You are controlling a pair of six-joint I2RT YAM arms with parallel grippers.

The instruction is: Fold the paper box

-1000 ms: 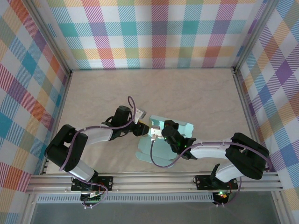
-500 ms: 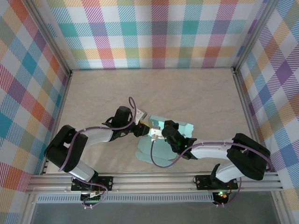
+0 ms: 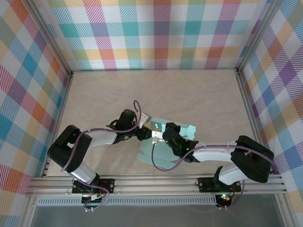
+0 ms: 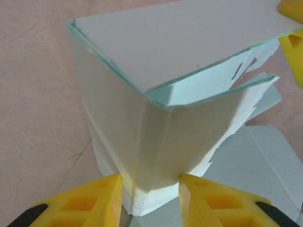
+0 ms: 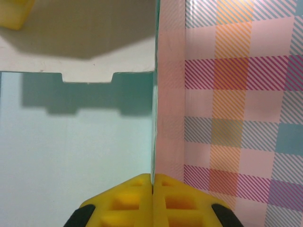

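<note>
Paper box point(image 3: 150, 157) sits mid-table at the near side, between the two arms. Left gripper point(image 4: 150, 183) is partly closed and sits around a raised folded corner. Right gripper point(image 5: 152, 178) is clamped tight on an upright panel edge. The rest of the box extends rightward from the left claw.

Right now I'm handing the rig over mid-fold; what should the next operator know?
Left pincer: partly open around a folded corner of the paper box, one finger on each side.
Right pincer: shut on a thin upright panel edge of the box.
Box: mid-table between the arms, partly raised, the rest flat.
Done: one corner creased and lifted.
Left: remaining panels and flaps; the box is not yet closed.
</note>
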